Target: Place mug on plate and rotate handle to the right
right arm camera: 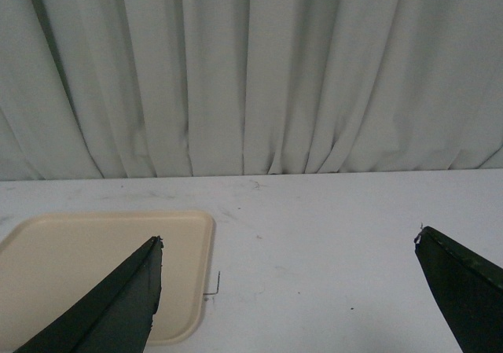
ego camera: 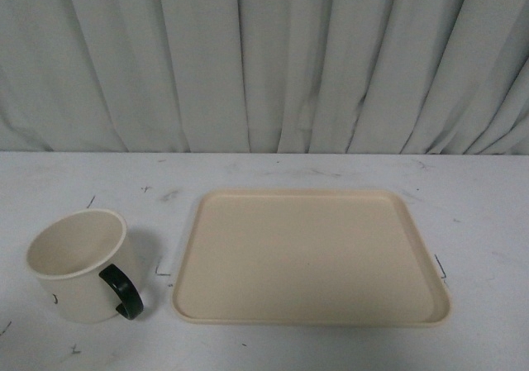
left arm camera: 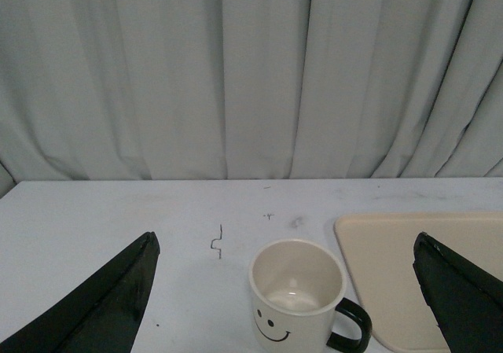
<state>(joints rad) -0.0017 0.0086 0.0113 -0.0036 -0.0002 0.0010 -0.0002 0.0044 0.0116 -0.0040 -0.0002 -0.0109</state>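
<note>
And there we were with a white table (ego camera: 479, 189), scuffed and smudged grey in places, running back to a pale grey-white curtain (ego camera: 264, 57) that hung in heavy vertical folds and closed off the whole back of the room. Small black marks dotted the tabletop: a short tick (ego camera: 91, 201) behind the mug, a corner mark (ego camera: 163, 270) just off the plate's left edge and another (ego camera: 440, 268) at its right edge. The mug (ego camera: 78, 263) stood upright on the bare table at the near left, mouth open to the ceiling and nothing inside, close to the plate (ego camera: 310, 255) but clear of it, with a strip of table between them. Its handle (ego camera: 122, 292) stuck out to the near right, angled toward the robot's side of the table. The plate lay flat in the middle, low rim all round, nothing on it. No arm showed in the front view. From the left wrist, the left gripper (left arm camera: 284, 237) hung above the table with its two dark fingers (left arm camera: 110, 306) spread wide and nothing between them; the mug sat lower down between them, untouched, showing its smiley face (left arm camera: 273, 325). From the right wrist, the right gripper (right arm camera: 288, 235) was just as wide apart and empty, over open table beside the plate's right edge, a small bent mark (right arm camera: 214, 286) beside that rim.
</note>
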